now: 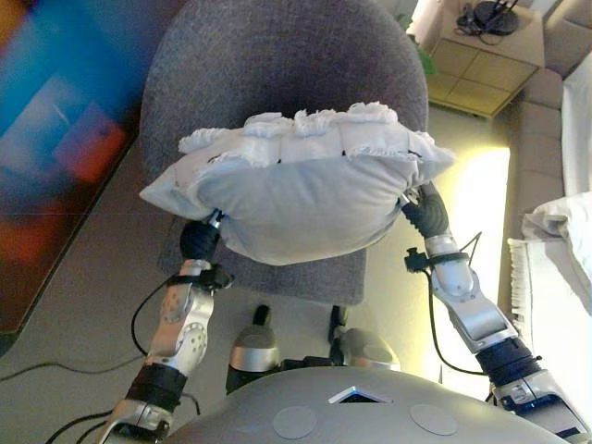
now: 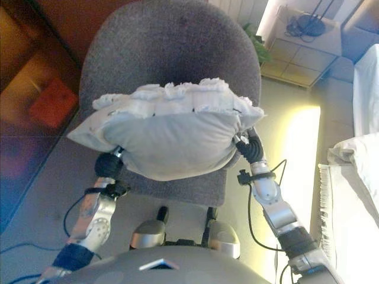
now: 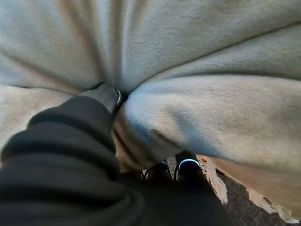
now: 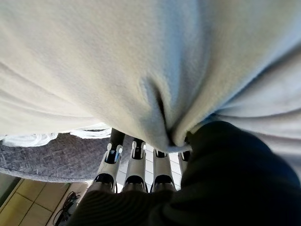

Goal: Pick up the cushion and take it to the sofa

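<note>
A white cushion (image 1: 296,190) with a frilled top edge is held up between both hands above the seat of a grey armchair (image 1: 268,65). My left hand (image 1: 199,239) grips its lower left side; in the left wrist view the thumb (image 3: 106,94) digs into the cushion's fabric (image 3: 197,94). My right hand (image 1: 424,211) grips its right end; in the right wrist view the fingers (image 4: 136,165) lie under the cushion (image 4: 141,61) and a fold of it is pinched against the thumb. The cushion is off the seat.
A pale sofa (image 1: 546,111) runs along the far right, with a white fringed blanket (image 1: 555,250) on its near part. A light side table (image 1: 486,46) with cables stands at the back right, a green plant (image 1: 424,55) beside it. A glossy panel with blurred colours is at the left.
</note>
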Available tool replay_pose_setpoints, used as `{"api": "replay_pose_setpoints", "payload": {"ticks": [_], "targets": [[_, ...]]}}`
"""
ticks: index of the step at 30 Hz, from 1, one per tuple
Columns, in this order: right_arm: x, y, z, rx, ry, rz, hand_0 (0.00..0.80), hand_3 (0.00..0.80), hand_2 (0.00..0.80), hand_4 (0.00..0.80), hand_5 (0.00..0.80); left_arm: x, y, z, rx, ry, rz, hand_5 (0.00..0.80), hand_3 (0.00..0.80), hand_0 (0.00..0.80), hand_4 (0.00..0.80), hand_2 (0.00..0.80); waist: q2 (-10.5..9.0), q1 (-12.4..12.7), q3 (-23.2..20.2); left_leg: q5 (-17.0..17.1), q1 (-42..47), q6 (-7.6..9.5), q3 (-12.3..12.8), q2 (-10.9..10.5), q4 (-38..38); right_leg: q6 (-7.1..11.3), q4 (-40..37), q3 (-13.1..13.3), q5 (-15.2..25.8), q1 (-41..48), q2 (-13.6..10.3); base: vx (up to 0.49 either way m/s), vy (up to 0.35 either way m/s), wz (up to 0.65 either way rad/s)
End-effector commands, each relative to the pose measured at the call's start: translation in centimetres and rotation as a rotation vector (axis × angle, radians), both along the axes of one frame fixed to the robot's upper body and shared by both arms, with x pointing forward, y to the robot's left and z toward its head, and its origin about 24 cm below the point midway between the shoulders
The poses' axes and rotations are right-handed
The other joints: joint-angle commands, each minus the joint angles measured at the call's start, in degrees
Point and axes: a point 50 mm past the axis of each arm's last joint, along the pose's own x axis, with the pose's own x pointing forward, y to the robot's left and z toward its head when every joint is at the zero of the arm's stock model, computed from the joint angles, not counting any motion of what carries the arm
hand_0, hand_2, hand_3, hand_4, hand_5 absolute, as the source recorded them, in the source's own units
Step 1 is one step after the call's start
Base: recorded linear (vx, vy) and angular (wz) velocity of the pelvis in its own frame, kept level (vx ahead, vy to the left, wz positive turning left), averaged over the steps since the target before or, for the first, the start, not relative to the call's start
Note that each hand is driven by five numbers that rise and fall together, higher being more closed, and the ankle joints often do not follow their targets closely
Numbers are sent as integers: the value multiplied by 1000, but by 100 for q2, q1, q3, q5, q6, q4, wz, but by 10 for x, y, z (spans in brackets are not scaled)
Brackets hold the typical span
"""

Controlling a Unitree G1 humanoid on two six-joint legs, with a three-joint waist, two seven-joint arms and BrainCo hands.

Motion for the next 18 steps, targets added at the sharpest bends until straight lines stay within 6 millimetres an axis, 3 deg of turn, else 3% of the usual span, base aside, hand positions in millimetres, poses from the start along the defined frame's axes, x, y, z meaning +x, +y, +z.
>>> {"api": "replay_pose_setpoints", "payload": {"ticks": [1,7,13,18], "targets": [[19,53,62,67,-314,219,800,800,800,800,800,43,-43,75,47,-403,-157,800,800,800,800,800,-258,-18,457,-341,-353,354,184,-270,118,353,101,57,-811,482,-20,-63,-11,0],[44,70,95,73,-436,248,800,800,800,800,800,65,-55,106,109,-528,-142,800,800,800,800,800,-352,-17,811,-353,-550,365,190,-290,157,385,140,75,-758,280,-29,-38,-31,2],[77,91,141,86,-539,219,800,800,800,800,800,92,-71,147,149,-684,-113,800,800,800,800,800,-262,-26,1114,-306,-822,347,105,-370,122,386,141,82,-753,30,-42,-80,0,6],[92,98,170,81,-609,211,800,800,800,800,800,102,-77,177,146,-790,-99,800,800,800,800,800,-177,22,1315,-277,-1080,318,36,-431,156,390,175,34,-751,-222,-94,-67,20,16]]}}
